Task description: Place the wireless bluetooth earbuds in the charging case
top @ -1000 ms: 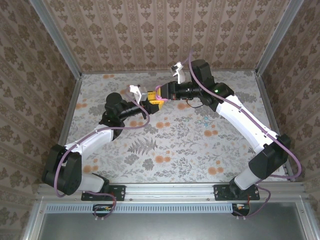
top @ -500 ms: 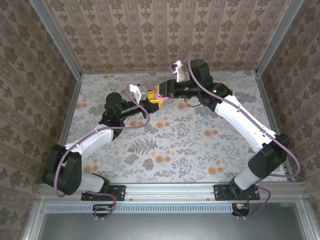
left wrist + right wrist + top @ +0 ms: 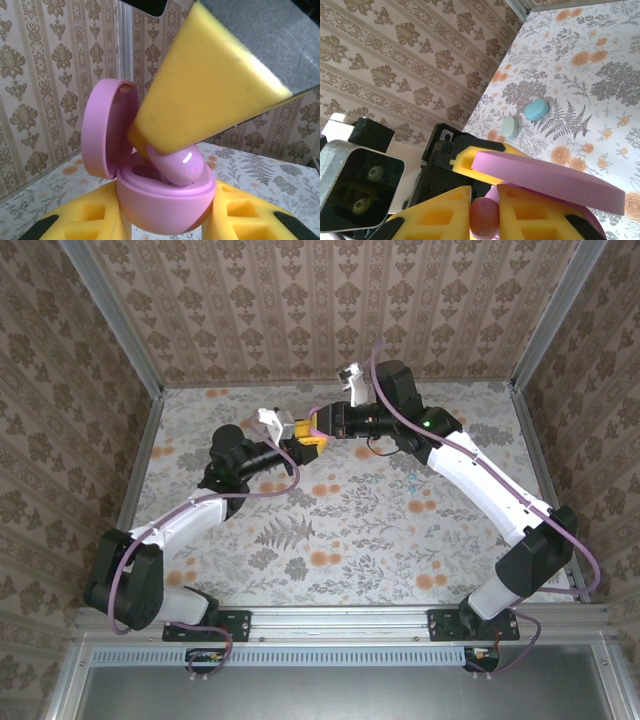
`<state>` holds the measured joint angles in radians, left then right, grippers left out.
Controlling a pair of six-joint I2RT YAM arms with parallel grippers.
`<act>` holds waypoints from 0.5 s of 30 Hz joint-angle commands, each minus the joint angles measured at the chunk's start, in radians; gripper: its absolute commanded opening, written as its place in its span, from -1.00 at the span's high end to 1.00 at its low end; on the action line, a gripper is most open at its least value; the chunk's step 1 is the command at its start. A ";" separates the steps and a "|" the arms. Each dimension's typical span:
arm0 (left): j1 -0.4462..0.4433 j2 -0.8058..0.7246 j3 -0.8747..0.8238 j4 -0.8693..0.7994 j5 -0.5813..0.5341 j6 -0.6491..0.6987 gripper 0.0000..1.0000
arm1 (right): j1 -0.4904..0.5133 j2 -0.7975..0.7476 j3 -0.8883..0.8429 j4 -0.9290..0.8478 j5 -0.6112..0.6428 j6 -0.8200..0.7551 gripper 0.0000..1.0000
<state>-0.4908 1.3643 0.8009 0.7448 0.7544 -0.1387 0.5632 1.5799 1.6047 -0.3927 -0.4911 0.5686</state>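
Note:
My left gripper (image 3: 303,437) (image 3: 165,222) is shut on a pink charging case (image 3: 167,202), held above the table at the back middle. The case's lid (image 3: 107,130) (image 3: 547,181) stands open. My right gripper (image 3: 322,423) (image 3: 484,216) is shut on a pink earbud (image 3: 484,218), pinched between its yellow fingers (image 3: 437,217). In the left wrist view the earbud (image 3: 179,162) rests partly in the case's well, tilted, with a yellow right finger (image 3: 210,85) pressing on it from above.
A mint oval case (image 3: 510,127) and a teal oval case (image 3: 536,109) lie side by side on the floral table (image 3: 380,540). Patterned walls with metal rails (image 3: 140,455) close in the back and both sides.
The right arm has edged a little left, toward the case held by the left gripper. The left arm has stayed where it was.

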 commanded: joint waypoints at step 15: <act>-0.007 -0.008 0.032 0.066 0.008 -0.019 0.46 | 0.021 0.009 0.059 -0.120 0.129 -0.065 0.45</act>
<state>-0.4923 1.3643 0.8009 0.7479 0.7509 -0.1390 0.5812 1.5799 1.6356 -0.4534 -0.4145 0.5251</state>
